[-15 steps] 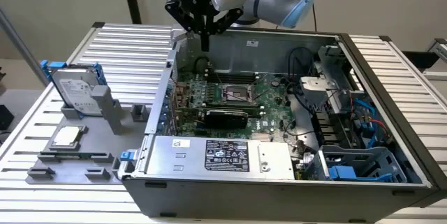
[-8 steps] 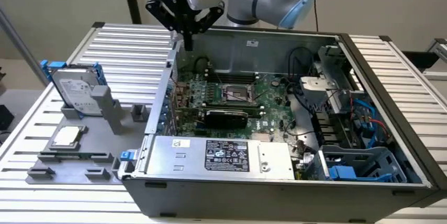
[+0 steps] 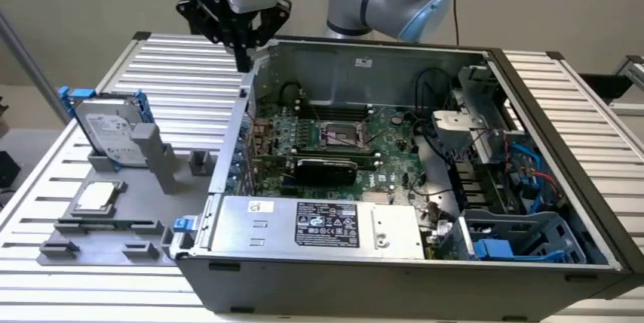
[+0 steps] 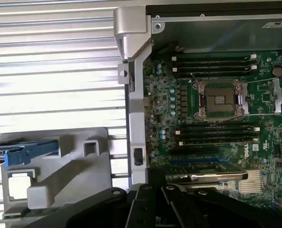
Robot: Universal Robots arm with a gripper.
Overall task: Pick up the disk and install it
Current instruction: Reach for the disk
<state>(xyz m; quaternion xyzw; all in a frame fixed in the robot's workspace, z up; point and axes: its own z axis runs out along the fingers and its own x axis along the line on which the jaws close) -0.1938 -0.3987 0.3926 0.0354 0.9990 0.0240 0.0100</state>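
From the exterior view I am seeing the disk standing upright, label showing, in the grey holder on the slatted table. The wrist view is giving me only its blue edge and the motherboard. The gripper is hanging over the open computer case's corner, carrying nothing, well apart from the disk. The gripper's fingers are together.

Bare ribbed metal tabletop lies open between the black end effector and the upright blue-railed silver disk; the grey computer case's wall flanks it.
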